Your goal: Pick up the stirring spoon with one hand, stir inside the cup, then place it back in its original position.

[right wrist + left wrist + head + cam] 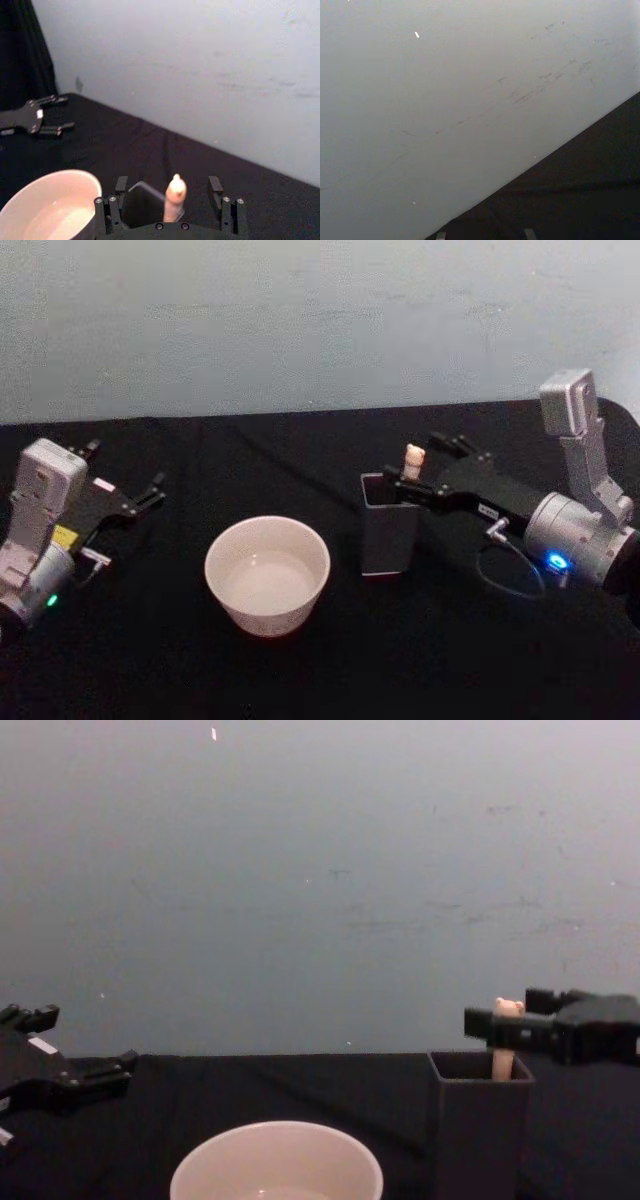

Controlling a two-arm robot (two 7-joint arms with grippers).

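The stirring spoon [413,462] stands upright in the dark grey square holder [390,530], its beige bear-topped handle [175,197] sticking out above the rim. My right gripper [422,470] is open, with one finger on each side of the handle and a gap to both. From the chest view the spoon handle [504,1055] rises from the holder [478,1135] between the right gripper's [512,1016] fingers. The cream-white cup [267,575] sits left of the holder with some liquid in it. My left gripper [125,495] rests open at the far left, away from everything.
A black cloth [330,670] covers the table, and a pale wall [320,320] runs behind its far edge. The cup [50,207] stands a short gap from the holder [142,200]. The right arm's cable [510,570] loops over the cloth beside the holder.
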